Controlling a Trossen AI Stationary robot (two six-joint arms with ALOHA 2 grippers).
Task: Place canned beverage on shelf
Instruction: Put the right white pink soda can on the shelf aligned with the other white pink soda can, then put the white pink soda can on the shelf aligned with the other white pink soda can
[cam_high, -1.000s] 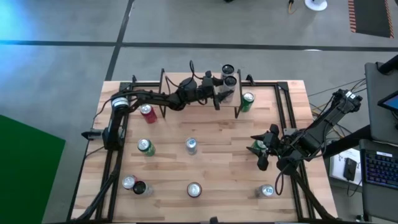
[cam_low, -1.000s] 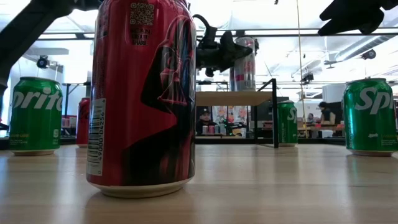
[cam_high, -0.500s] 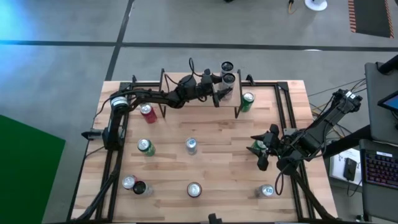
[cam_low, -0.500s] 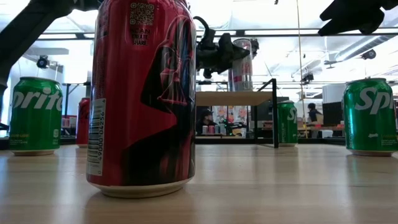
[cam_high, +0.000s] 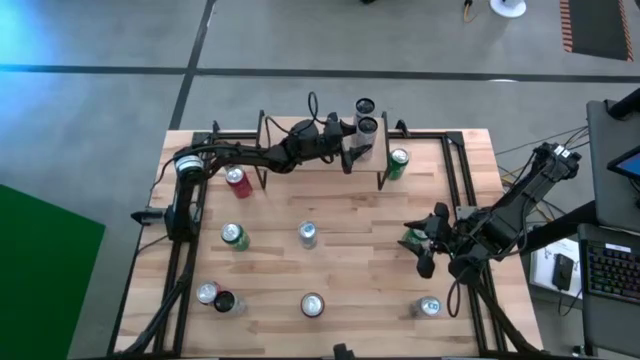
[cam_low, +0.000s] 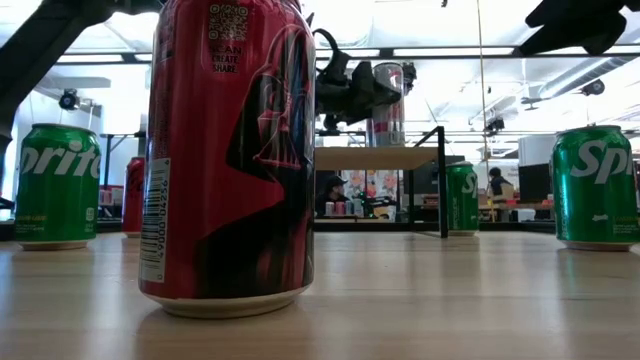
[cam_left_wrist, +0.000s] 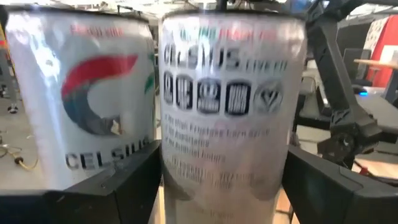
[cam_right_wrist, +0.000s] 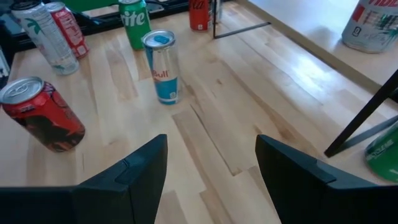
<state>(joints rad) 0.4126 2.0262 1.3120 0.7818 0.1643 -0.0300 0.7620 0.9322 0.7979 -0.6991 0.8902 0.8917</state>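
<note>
Light-wood shelf (cam_high: 320, 160) bears two cylindrical cans (cam_high: 366, 125) by left claw (cam_high: 352, 148)

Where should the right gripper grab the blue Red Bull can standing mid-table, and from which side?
Grip the Red Bull can across its slim cylindrical body, about mid-height, approaching level from the right gripper's side. It stands upright with open tabletop around it, probably leaving room for both fingers.

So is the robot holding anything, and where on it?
The left gripper has a finger on each side of a Celsius can on the shelf, about mid-height; whether it squeezes cannot be told. The right gripper holds nothing.
</note>
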